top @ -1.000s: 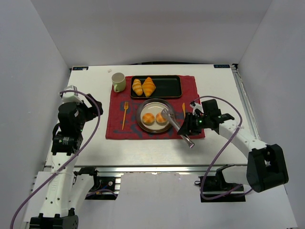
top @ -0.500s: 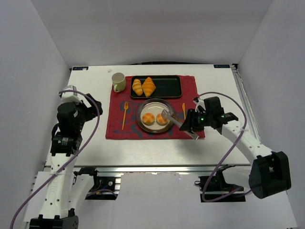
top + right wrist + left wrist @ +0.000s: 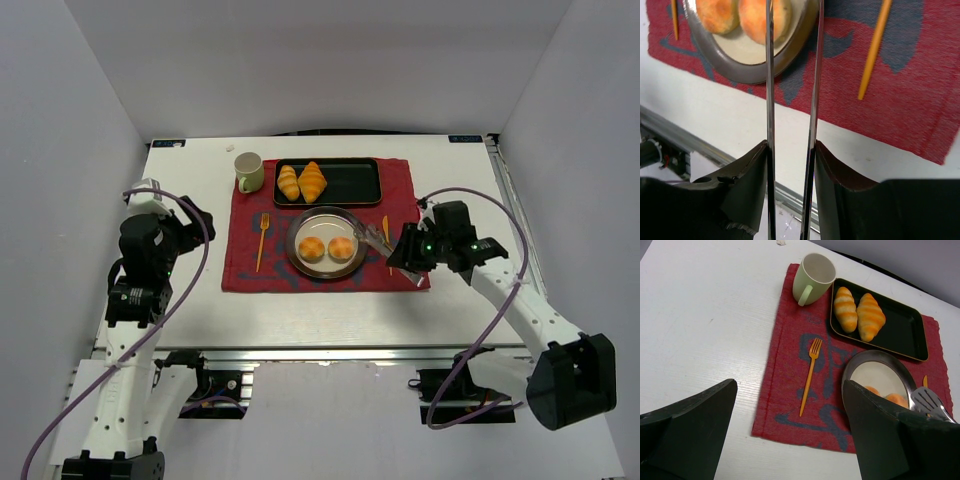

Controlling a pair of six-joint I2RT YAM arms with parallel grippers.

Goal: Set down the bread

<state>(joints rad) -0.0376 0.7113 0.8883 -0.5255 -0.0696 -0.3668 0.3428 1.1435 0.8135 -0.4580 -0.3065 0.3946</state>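
Two round golden-orange buns lie side by side on the metal plate. My right gripper is shut on metal tongs, whose tips hang empty just right of the plate's rim. In the right wrist view the tong arms run up between my fingers toward the buns and the plate. My left gripper is open and empty over the bare table at the left; its view shows the plate and buns.
A red cloth lies under the plate. A black tray with two croissants and a pale green mug stand behind it. An orange fork lies left of the plate, an orange knife to its right.
My right gripper has drawn the tongs back to the right, off the right bun and past the plate's rim. Both buns stay on the plate. The left arm has not moved.
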